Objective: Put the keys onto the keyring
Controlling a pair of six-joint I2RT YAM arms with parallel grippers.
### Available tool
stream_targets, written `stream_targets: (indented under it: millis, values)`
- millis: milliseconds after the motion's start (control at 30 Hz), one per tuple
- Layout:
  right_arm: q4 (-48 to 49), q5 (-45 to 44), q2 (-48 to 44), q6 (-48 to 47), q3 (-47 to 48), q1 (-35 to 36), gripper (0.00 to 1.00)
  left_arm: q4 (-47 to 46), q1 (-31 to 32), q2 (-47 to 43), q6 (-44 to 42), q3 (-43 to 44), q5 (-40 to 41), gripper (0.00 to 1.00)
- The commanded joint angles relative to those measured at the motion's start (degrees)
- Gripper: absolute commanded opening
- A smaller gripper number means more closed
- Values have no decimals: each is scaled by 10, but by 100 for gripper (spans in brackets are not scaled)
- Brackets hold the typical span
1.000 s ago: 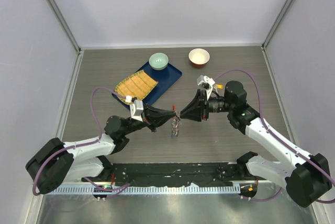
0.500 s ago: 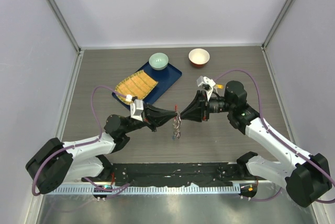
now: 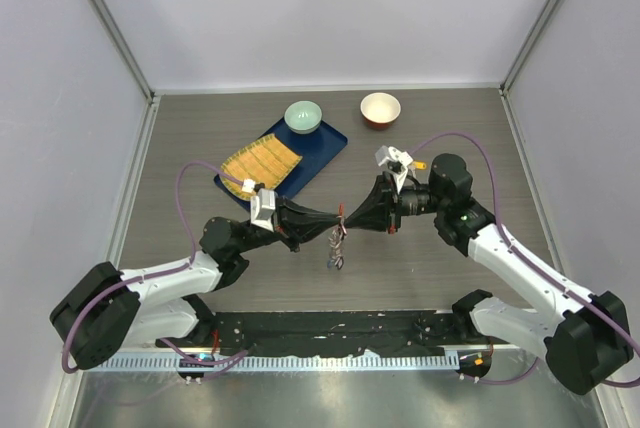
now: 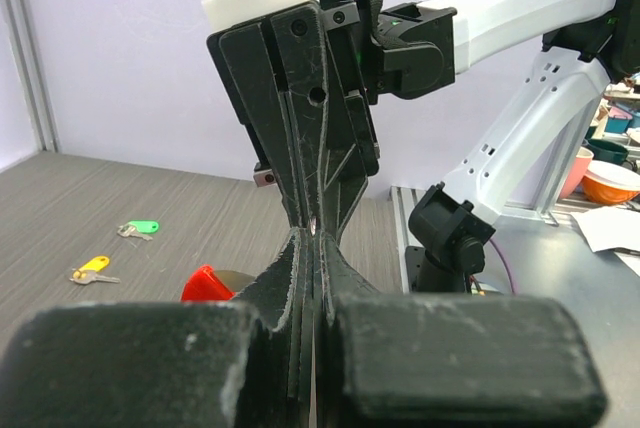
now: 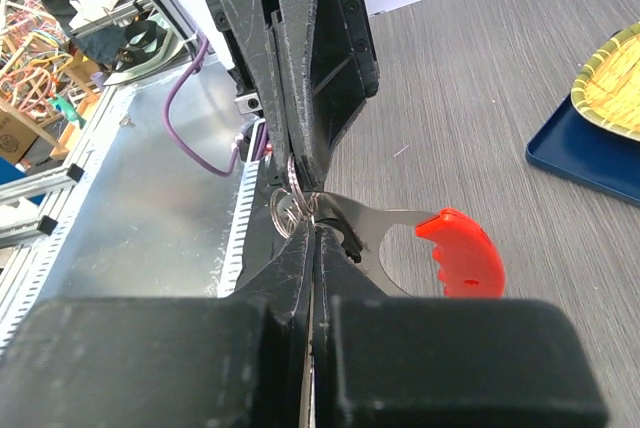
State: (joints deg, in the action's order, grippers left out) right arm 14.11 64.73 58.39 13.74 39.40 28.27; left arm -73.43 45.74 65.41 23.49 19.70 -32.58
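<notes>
Above the middle of the table my two grippers meet tip to tip. The left gripper (image 3: 335, 216) is shut on the keyring (image 3: 335, 248), whose silver bunch dangles below the tips. The right gripper (image 3: 346, 215) is shut from the other side. In the right wrist view its tips (image 5: 315, 228) pinch the silver split ring (image 5: 288, 210), beside a flat metal piece with a red grip (image 5: 462, 253). In the left wrist view the shut left gripper (image 4: 318, 232) hides most of the keyring, with only the red piece (image 4: 205, 283) showing. A green key (image 4: 143, 229) and a yellow key (image 4: 92, 270) lie on the table beyond.
A blue tray (image 3: 322, 153) with a yellow woven mat (image 3: 260, 163) and a green bowl (image 3: 303, 115) sits at the back centre. A red bowl with a white inside (image 3: 380, 108) stands to its right. Enclosure walls close three sides.
The right gripper has closed its jaws at the keyring's ring. Both tips have drawn a little closer, and the hanging bunch has shifted slightly.
</notes>
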Motion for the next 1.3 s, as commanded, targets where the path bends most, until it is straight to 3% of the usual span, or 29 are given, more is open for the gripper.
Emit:
stream_targets:
  millis: [0, 567, 1100, 1267]
  values:
    - [24, 5, 15, 3, 12, -2, 1, -152, 1, -8, 2, 31, -16, 0]
    - [26, 32, 60, 21, 33, 7, 1, -151, 10, 12, 5, 60, -64, 0]
    - [190, 37, 39, 111, 26, 10, 1, -152, 23, 36, 2, 49, -70, 0]
    - [158, 29, 23, 82, 36, 10, 1, -152, 23, 50, 2, 35, -55, 5]
